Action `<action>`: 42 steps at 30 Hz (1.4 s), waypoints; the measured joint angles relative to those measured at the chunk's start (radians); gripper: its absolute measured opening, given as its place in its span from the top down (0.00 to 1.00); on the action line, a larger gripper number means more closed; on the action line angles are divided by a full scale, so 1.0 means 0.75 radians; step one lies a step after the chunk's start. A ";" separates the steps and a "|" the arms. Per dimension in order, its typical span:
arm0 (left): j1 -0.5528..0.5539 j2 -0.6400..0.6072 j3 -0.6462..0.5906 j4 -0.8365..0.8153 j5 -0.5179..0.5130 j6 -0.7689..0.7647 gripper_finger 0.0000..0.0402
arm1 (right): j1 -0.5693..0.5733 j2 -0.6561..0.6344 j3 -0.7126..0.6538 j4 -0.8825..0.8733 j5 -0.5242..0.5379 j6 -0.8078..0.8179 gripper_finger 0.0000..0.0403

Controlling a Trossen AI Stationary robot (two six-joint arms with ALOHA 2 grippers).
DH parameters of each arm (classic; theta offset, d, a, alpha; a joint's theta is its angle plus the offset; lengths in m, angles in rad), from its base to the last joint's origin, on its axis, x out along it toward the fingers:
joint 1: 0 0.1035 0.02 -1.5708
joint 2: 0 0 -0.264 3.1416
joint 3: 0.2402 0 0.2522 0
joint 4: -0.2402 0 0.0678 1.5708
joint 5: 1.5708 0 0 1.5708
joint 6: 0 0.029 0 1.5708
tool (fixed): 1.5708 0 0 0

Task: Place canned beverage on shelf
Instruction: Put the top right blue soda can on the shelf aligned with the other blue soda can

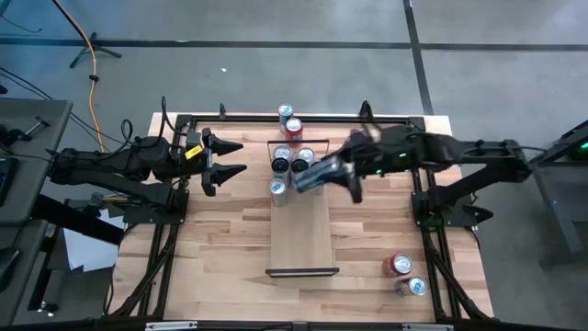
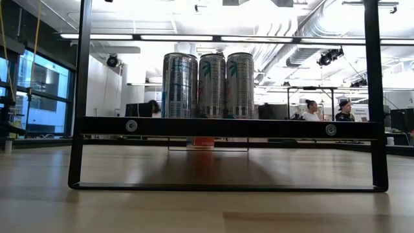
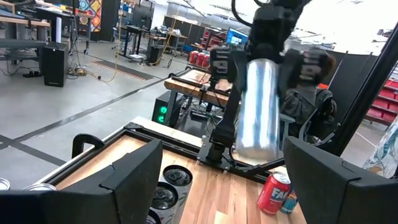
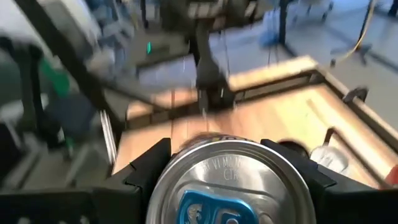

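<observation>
My right gripper is shut on a silver can, held in the air over the far part of the shelf. The shelf is a pale plank with a black rail at its near end. Several cans stand upright on the shelf's far end; three of them show in the low view. In the left wrist view the held can hangs above their tops. My left gripper waits open, left of the shelf. My right gripper pinches the silver can's side wall just below its top rim, one finger on each side. The fingers come from the table's right, slanting a little down. The can's top faces the wrist camera. The can is lifted clear of the shelf and tilted.
Two cans, one of them red, stand on the table beyond the shelf's far end. A red can and a silver one sit near the table's front right. The near half of the shelf is bare wood. Black frame rails run along the table's sides.
</observation>
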State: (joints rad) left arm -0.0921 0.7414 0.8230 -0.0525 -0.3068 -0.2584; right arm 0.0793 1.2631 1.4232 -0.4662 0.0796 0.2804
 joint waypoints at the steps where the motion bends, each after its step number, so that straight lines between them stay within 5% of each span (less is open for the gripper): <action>1: 0.000 0.000 0.000 -0.001 0.000 0.000 0.27 | 0.010 0.044 0.046 -0.056 -0.012 -0.014 0.48; 10: 0.000 0.000 0.000 -0.004 0.000 0.000 0.27 | 0.077 0.411 0.382 -0.549 -0.046 -0.084 0.48; 18: 0.000 0.000 0.000 -0.004 0.000 0.000 0.27 | 0.142 0.690 0.472 -0.857 -0.030 -0.079 0.48; 29: 0.000 0.000 0.000 -0.004 0.000 0.000 0.27 | 0.175 0.881 0.472 -0.846 0.127 -0.065 0.48; 42: 0.000 0.000 0.000 -0.008 0.001 0.000 0.27 | 0.175 0.887 0.358 -0.630 0.118 0.044 0.47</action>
State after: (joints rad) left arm -0.0923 0.7412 0.8230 -0.0584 -0.3061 -0.2584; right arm 0.2104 1.9282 1.6914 -0.9388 0.1682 0.3134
